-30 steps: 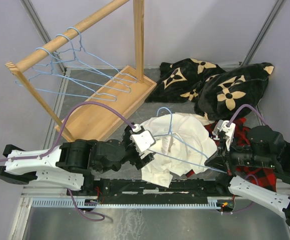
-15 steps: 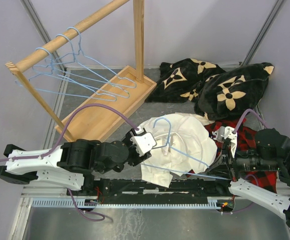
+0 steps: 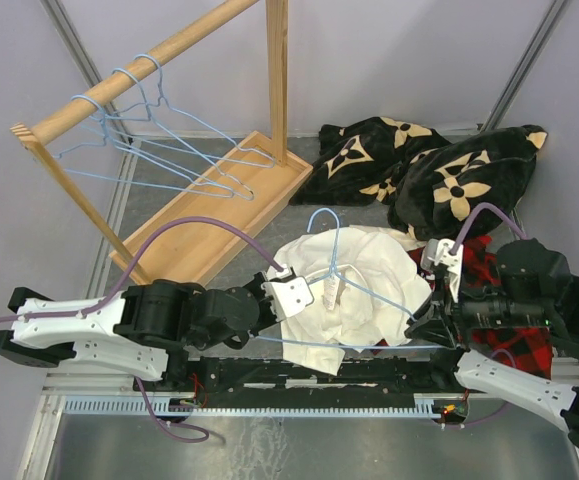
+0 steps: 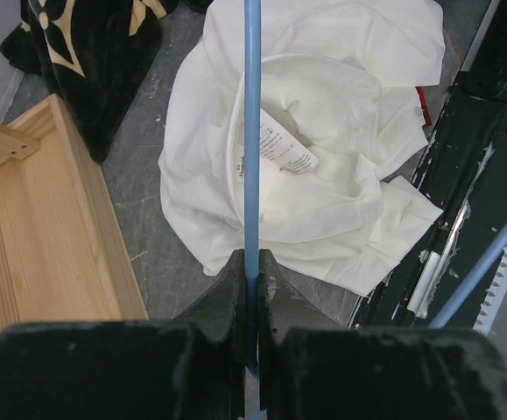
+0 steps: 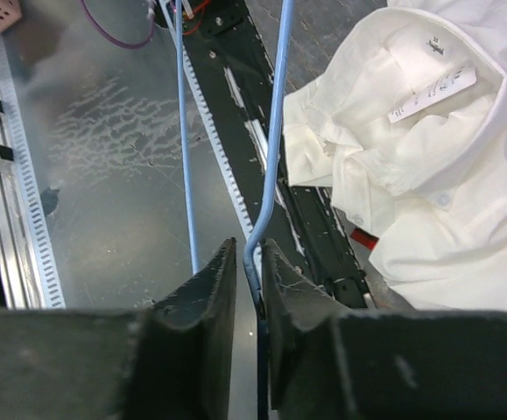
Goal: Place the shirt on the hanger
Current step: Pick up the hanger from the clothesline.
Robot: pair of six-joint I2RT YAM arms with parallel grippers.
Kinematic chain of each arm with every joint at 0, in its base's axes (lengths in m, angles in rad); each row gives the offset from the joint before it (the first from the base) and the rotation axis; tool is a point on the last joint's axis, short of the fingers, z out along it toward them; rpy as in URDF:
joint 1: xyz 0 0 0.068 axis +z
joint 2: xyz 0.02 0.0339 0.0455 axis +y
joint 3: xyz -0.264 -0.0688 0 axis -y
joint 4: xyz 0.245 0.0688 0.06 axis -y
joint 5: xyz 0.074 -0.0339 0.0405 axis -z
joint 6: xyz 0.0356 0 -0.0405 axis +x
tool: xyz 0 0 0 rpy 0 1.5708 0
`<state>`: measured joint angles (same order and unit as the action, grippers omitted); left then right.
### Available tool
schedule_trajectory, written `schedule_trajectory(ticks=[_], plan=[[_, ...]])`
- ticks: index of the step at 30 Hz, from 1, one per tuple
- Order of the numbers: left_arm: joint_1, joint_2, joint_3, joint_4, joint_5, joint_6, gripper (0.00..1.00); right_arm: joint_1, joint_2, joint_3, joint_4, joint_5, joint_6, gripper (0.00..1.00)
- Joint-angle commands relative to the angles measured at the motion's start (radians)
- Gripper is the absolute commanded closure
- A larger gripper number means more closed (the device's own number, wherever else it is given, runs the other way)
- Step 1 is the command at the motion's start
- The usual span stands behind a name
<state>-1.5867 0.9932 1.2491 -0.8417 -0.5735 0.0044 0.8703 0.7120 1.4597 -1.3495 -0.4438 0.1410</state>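
1. Biggest worry for me: the shirt (image 3: pixel 361 268) is a crumpled heap on the bench (image 4: pixel 148 219), right between the two arms, collar up with the white care tag (image 4: pixel 284 149) showing. With no clean opening, the hanger (image 4: pixel 251 105) could skate over the top of the fabric instead of going into the neck or a shoulder.
2. Next: that hanger is thin wire held at two spots. If the arms pull or twist out of sync, I'd expect it to bend or pop out of one grip.
3. Smaller one: the red plaid garment (image 3: pixel 481 262) sits right by the right arm, so a low sweep might drag it along.
4. Pose: both arms are stretched low and inward from the near edge, carrying the hanger over the shirt with its hook pointing toward the far side. Honestly can't tell from overhead if the wire is touching the cloth or just above it.
5. Left claw (image 4: pixel 251 276) is pinched tight on the wire near the hanger's left corner.
6. Right claw (image 5: pixel 254 282) is opening around the wire, at the bend of the right corner, out past the shirt's near edge.
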Motion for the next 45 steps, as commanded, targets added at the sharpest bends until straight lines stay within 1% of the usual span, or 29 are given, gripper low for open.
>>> schedule_trajectory(ticks=[1, 4, 7, 13, 18, 20, 30, 31, 33, 34, 35, 38, 42, 44, 45], plan=[[0.01, -0.007, 0.056, 0.091, -0.021, 0.011, 0.97, 0.003, 0.082, 0.088, -0.036, -0.002, -0.068, 0.61], [0.01, 0.015, 0.069, 0.077, -0.007, 0.04, 0.97, 0.003, 0.13, 0.129, -0.047, -0.004, -0.077, 0.54], [0.01, 0.045, 0.083, 0.059, -0.006, 0.064, 0.97, 0.002, 0.169, 0.146, -0.043, -0.015, -0.071, 0.51], [0.01, 0.074, 0.084, 0.052, -0.006, 0.091, 0.97, 0.003, 0.203, 0.132, 0.008, -0.033, -0.023, 0.49], [0.01, 0.068, 0.077, 0.061, -0.006, 0.092, 0.97, 0.002, 0.202, 0.112, 0.052, 0.004, 0.033, 0.48], [0.01, 0.063, 0.073, 0.066, -0.006, 0.091, 0.97, 0.002, 0.196, 0.101, 0.071, 0.016, 0.054, 0.5], [0.01, 0.074, 0.065, 0.066, 0.019, 0.083, 0.97, 0.002, 0.141, 0.051, 0.177, 0.072, 0.126, 0.69], [0.01, 0.074, 0.064, 0.067, 0.017, 0.083, 0.97, 0.003, 0.135, 0.049, 0.182, 0.073, 0.129, 0.73], [0.009, 0.076, 0.064, 0.067, 0.01, 0.078, 0.97, 0.003, 0.123, 0.044, 0.194, 0.061, 0.131, 0.97], [0.01, 0.077, 0.064, 0.067, 0.005, 0.072, 0.97, 0.002, 0.117, 0.038, 0.204, 0.05, 0.13, 1.0], [0.011, 0.08, 0.064, 0.071, 0.003, 0.063, 0.94, 0.002, 0.109, 0.028, 0.213, 0.042, 0.129, 1.0], [0.01, 0.072, 0.055, 0.103, -0.041, 0.018, 0.7, 0.002, 0.081, -0.007, 0.22, 0.073, 0.108, 1.0], [0.009, 0.015, -0.005, 0.221, -0.059, -0.061, 0.49, 0.002, 0.026, -0.055, 0.193, 0.285, 0.072, 1.0], [0.01, -0.016, -0.045, 0.262, -0.096, -0.122, 0.4, 0.002, -0.006, -0.092, 0.188, 0.349, 0.045, 1.0], [0.01, -0.037, -0.066, 0.283, -0.126, -0.188, 0.26, 0.002, -0.043, -0.123, 0.192, 0.4, 0.026, 1.0]])
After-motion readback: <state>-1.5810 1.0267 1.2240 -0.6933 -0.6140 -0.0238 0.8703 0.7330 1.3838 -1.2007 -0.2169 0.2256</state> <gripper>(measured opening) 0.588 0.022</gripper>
